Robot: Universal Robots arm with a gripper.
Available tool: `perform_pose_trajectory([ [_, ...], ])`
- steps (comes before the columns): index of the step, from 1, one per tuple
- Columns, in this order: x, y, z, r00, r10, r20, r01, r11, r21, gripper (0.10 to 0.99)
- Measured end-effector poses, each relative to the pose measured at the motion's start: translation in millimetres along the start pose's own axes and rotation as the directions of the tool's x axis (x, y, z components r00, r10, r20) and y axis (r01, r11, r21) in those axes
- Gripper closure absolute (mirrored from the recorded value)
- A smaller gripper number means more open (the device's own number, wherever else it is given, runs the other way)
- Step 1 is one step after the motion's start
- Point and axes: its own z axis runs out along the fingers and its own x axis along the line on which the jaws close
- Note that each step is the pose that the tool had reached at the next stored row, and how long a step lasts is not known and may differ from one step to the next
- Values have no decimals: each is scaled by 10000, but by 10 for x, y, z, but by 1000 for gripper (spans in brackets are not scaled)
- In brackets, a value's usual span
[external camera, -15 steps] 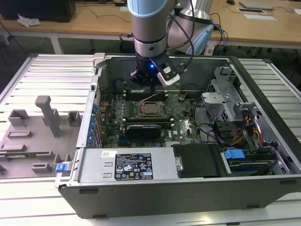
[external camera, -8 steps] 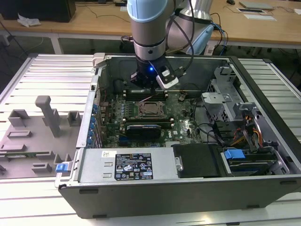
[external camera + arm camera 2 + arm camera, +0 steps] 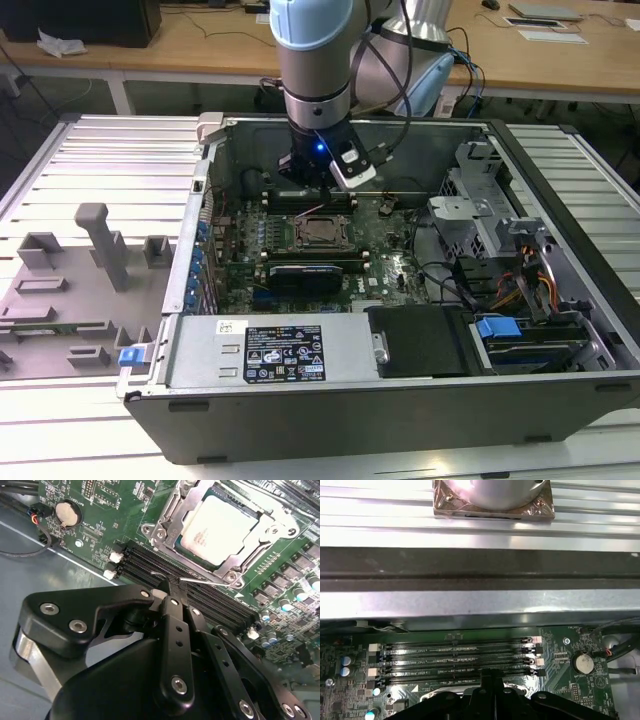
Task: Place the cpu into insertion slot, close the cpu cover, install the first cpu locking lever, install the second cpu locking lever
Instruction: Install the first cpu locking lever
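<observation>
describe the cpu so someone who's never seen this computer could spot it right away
Inside the open computer case, look at the middle of the green motherboard. A metal frame surrounds the cpu there, beside long black memory slots. It is the only flat, pale silver square on the board.

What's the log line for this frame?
cpu: seated | cpu cover: down | gripper: jaws shut, tip at locking lever

No print legible
The black label (image 3: 285,357) on the case and the cpu (image 3: 220,527) top carry marks too small to read
</observation>
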Motion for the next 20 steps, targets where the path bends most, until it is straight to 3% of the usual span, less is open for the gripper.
perform_pose_trajectory([
  [3, 2, 0, 3, 10000, 7, 6, -8, 10000, 28, 980],
  [5, 16, -3, 11, 10000, 56, 56, -58, 9997, 255, 980],
  [9, 22, -6, 38, 9996, 230, 162, -237, 9989, 397, 980],
  [12, 24, -2, 47, 9992, 258, 299, -274, 9982, 529, 980],
  [13, 25, 6, 52, 9989, 248, 392, -269, 9981, 561, 980],
  [16, 34, 47, 69, 9980, 205, 594, -238, 9982, 554, 980],
  [20, 70, 70, 89, 9971, 204, 735, -247, 9980, 589, 980],
])
